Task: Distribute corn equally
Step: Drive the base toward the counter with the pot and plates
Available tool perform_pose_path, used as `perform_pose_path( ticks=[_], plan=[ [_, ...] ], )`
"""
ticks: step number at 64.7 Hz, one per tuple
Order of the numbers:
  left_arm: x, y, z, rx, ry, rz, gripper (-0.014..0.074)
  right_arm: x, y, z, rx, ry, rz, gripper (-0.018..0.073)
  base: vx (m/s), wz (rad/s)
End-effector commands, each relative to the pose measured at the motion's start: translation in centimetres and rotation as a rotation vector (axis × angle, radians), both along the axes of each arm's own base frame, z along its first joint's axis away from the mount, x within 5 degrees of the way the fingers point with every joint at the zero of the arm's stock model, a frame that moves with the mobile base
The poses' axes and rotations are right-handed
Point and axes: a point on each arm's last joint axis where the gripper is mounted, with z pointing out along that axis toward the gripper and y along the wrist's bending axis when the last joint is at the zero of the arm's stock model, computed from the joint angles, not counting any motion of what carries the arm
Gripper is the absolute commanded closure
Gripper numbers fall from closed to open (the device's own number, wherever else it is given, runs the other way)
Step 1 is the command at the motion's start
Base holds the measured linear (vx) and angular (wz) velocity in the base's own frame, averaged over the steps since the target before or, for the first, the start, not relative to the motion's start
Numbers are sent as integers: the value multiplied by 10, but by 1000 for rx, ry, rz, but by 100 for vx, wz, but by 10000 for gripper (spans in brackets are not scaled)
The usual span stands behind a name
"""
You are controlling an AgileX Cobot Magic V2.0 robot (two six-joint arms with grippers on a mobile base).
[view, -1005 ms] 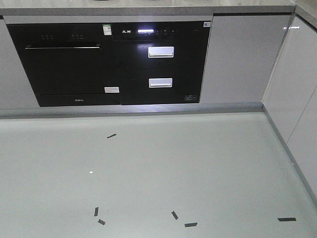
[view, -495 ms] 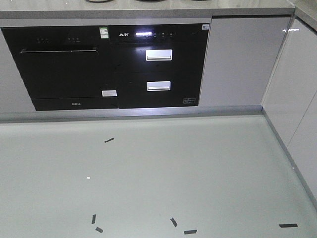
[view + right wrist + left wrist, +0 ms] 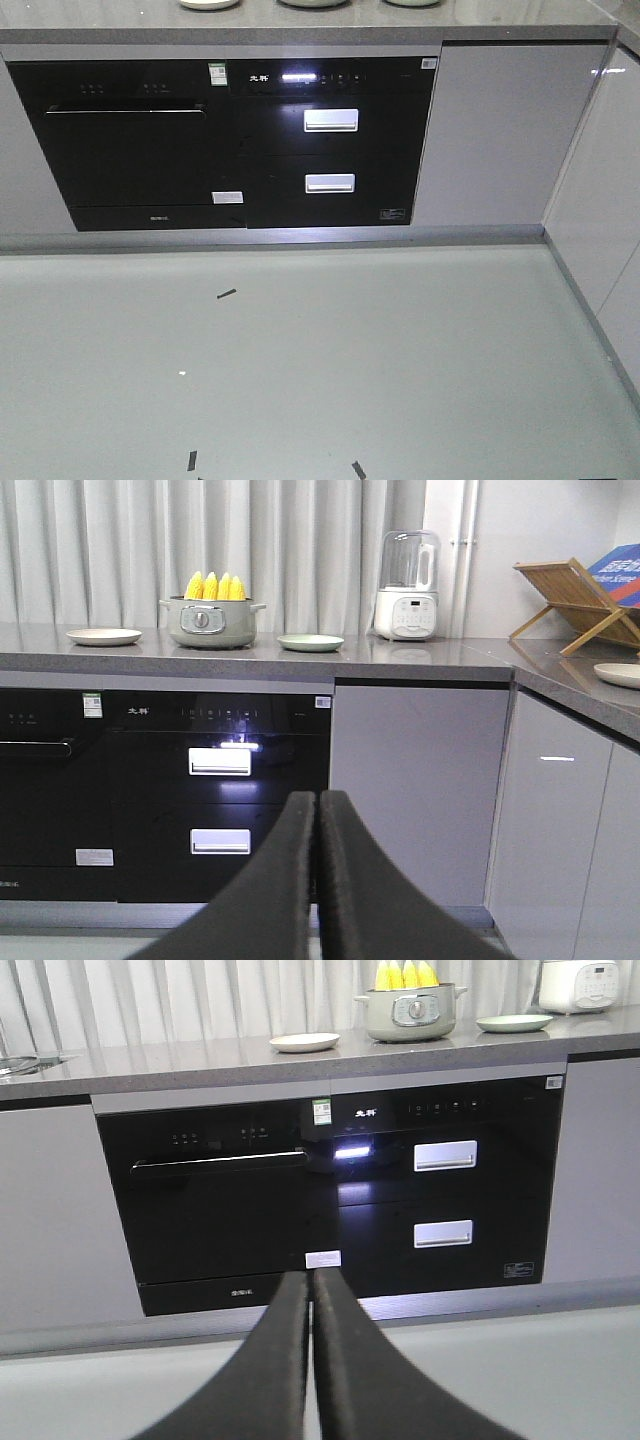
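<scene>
Corn (image 3: pixel 215 585): four cobs stand upright, tips up, in the pot (image 3: pixel 205 622) on the counter (image 3: pixel 420 658). They are well ahead of and above both grippers, left of the right gripper (image 3: pixel 318 798) and right of the left gripper (image 3: pixel 311 1278). None is distributed yet.

A cream plate (image 3: pixel 103 636) lies to the pot's left and a green plate (image 3: pixel 310 642) to its right, both bare. I judge these to be the receiving points, set either side for an even split.

Both grippers are clenched, fingers pressed together, holding nothing. This is judged a travel posture, as the counter is out of reach.

A blender (image 3: pixel 408 585) stands further right. Black ovens (image 3: pixel 230 140) sit below the counter. The floor (image 3: pixel 400 360) is pale and glossy, with tape marks (image 3: pixel 226 294).
</scene>
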Motion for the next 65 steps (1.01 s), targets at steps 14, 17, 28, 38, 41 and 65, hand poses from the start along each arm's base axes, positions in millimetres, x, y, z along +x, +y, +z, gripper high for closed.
perform_pose_path(
  ticks=[14,17,28,38,41,65],
  plan=[
    [-1,0,9,-10,-96,4,603,-1,0,4,-19,-70,-6,564,12,4],
    [-1,0,9,-10,-96,4,603,-1,0,4,-19,-70,-6,564,12,2],
    [-1,0,9,-10,-96,4,603,-1,0,4,-19,-70,-6,564,12,0],
    [-1,0,9,-10,-96,4,603,-1,0,4,-19,-70,-6,564,12,2],
    [-1,0,9,-10,-96,4,603,-1,0,4,-19,-70,-6,564,12,3],
    [-1,0,9,-10,-96,4,603,-1,0,4,-19,-70,-6,564,12,2]
  ],
)
